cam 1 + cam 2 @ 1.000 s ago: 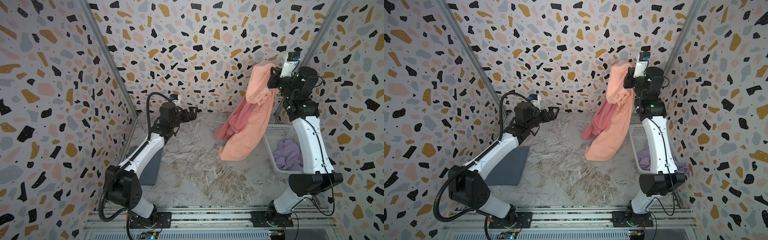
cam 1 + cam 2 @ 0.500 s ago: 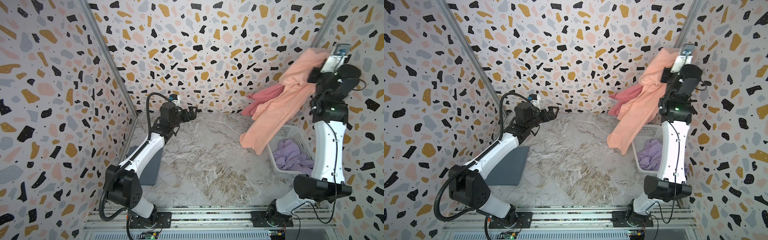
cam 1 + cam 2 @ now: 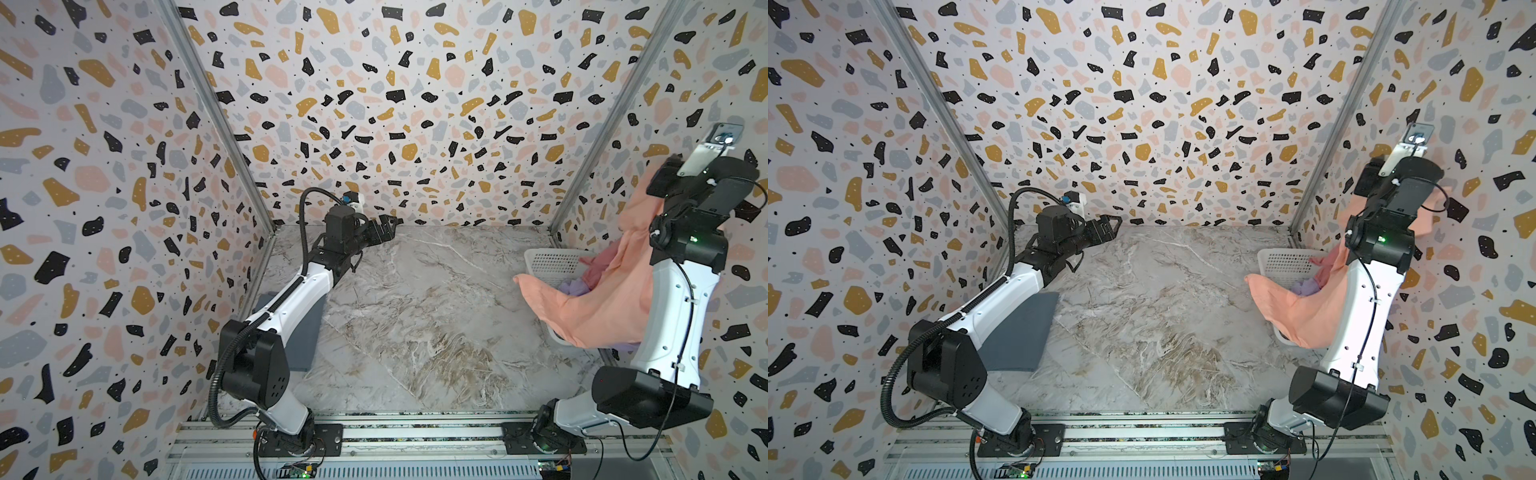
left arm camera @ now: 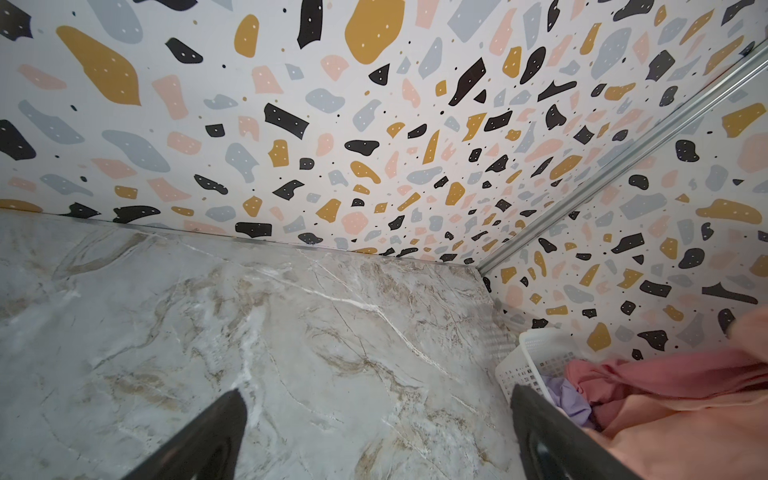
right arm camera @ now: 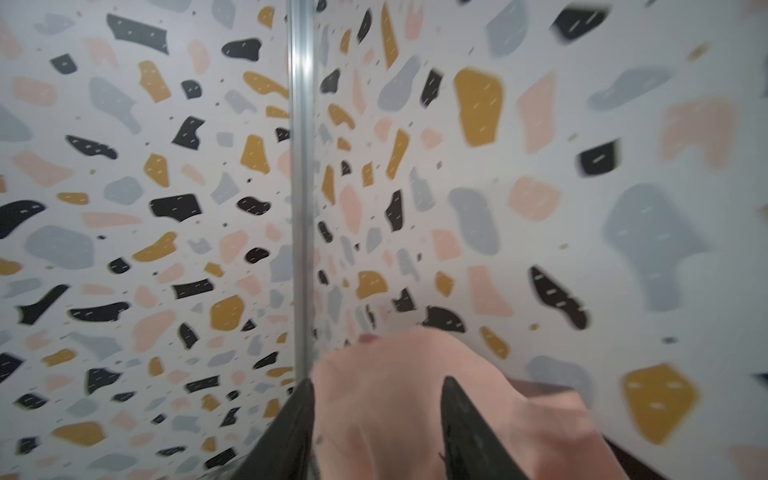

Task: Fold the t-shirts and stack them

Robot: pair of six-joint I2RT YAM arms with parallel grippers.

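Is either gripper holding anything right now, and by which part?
Left gripper: nothing. Right gripper: jaws parted around bunched peach-orange t-shirt fabric, seemingly draped, not clamped; which part unclear.

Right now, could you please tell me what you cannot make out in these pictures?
- Right gripper: whether it grips the peach shirt; right wrist view is blurred, its wrist hides the jaws in both top views.
- Grey shirt: partly under the left arm, both top views.
- Purple shirt, basket: mostly covered by the peach shirt.

- Both top views: high over front rail (image 3: 415,432), angled down, whole bench (image 3: 415,316).
- Left wrist: low, faces back-right corner; shares basket (image 4: 528,347) with top views.
- Right wrist: raised, near corner post (image 5: 301,166); shares peach t-shirt (image 5: 386,399).
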